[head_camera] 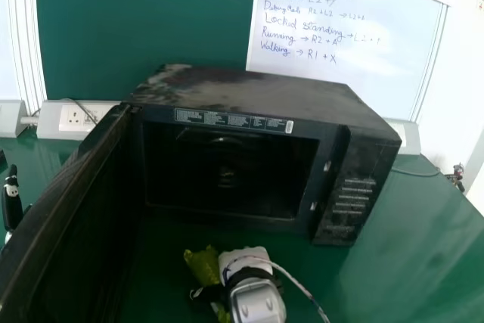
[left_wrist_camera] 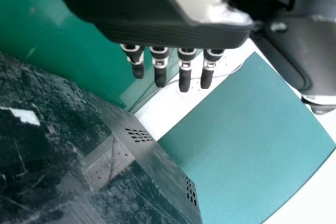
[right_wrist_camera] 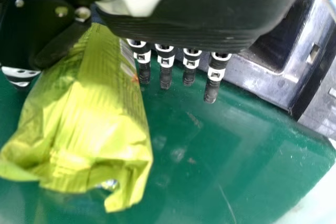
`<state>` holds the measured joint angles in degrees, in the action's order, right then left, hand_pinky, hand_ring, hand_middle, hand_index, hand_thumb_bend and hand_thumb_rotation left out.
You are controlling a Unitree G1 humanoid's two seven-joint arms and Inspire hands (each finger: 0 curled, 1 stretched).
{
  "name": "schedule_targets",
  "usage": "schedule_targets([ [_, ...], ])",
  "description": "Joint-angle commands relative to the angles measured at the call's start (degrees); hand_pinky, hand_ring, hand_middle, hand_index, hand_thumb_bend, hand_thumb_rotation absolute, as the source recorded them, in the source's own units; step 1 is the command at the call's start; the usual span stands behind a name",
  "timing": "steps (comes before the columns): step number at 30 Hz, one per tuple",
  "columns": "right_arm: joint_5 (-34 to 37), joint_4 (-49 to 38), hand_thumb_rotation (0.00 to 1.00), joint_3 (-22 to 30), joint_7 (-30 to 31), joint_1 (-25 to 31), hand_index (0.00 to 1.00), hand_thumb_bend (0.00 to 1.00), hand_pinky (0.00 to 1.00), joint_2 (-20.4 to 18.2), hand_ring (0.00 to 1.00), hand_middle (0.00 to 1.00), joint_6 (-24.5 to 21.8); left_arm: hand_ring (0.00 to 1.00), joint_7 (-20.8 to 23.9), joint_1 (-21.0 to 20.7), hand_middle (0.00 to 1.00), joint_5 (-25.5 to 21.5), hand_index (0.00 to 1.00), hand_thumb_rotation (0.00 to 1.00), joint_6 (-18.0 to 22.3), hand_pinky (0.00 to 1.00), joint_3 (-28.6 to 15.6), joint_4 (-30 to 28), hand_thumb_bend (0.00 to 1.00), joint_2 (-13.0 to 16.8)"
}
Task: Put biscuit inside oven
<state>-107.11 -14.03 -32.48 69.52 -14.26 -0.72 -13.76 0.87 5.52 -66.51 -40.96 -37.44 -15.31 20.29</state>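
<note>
My right hand is low in the centre of the head view, before the black oven, whose door stands open at the left. It is open around the yellow-green biscuit packet, which sticks out on the hand's left side. In the right wrist view the packet lies between the thumb and fingers of my right hand, its crumpled end clear of them. Dark fingers of my left hand show past the door at the left edge. In the left wrist view my left hand is open beside the oven's outer casing.
The oven's dark cavity faces my right hand, with its control panel to the right. The green table extends around the oven. Socket boxes and a cable lie behind it, below a whiteboard.
</note>
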Motion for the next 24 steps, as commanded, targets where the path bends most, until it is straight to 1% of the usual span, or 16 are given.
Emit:
schedule_targets([
  [1,0.57,3.28,0.56,-0.05,1.27,0.85,0.98,1.00,0.86,0.45,0.93,0.97,0.10,0.72,0.13,-0.14,0.76,-0.79,0.79,0.02,0.29,0.66,0.31,-0.48,0.62,-0.44],
  [4,0.42,4.47,0.57,-0.63,1.72,-0.03,0.98,1.00,0.84,1.00,0.92,0.96,0.83,0.72,0.29,-0.07,0.76,-0.86,0.77,0.01,0.22,0.65,0.28,-0.58,0.62,-0.40],
  [6,0.13,5.15,0.56,-0.90,1.77,-0.18,0.98,1.00,0.84,0.88,0.91,0.96,0.56,0.72,-0.21,0.02,0.77,-0.81,0.78,0.01,0.39,0.65,0.27,-0.49,0.61,-0.37],
  [7,0.14,5.43,0.54,-0.98,1.81,-0.22,0.98,1.00,0.84,0.83,0.91,0.96,0.45,0.72,-0.22,0.04,0.76,-0.76,0.78,0.01,0.45,0.65,0.28,-0.53,0.61,-0.38],
  [11,0.35,6.50,0.53,-1.48,2.08,-0.66,0.98,1.00,0.83,0.96,0.91,0.96,0.65,0.72,-0.07,-0.01,0.77,-0.60,0.79,0.01,0.47,0.65,0.30,-0.49,0.62,-0.33],
  [13,0.88,7.06,0.53,-1.70,1.58,-0.82,0.97,1.00,0.82,1.18,0.90,0.96,0.82,0.72,0.26,-0.06,0.76,-0.37,0.78,0.01,0.47,0.65,0.41,-0.65,0.62,-0.33],
  [19,1.86,7.73,0.50,-2.35,1.00,-0.67,0.97,1.00,0.79,1.45,0.89,0.95,0.99,0.72,0.58,-0.22,0.76,-0.76,0.77,0.01,0.26,0.65,0.42,-0.67,0.62,-0.41],
  [24,2.43,7.46,0.51,-2.38,0.77,0.07,0.97,1.00,0.78,2.14,0.89,0.96,0.82,0.73,-0.03,-0.04,0.76,-0.63,0.77,0.01,0.51,0.66,0.56,-0.91,0.61,-0.43],
])
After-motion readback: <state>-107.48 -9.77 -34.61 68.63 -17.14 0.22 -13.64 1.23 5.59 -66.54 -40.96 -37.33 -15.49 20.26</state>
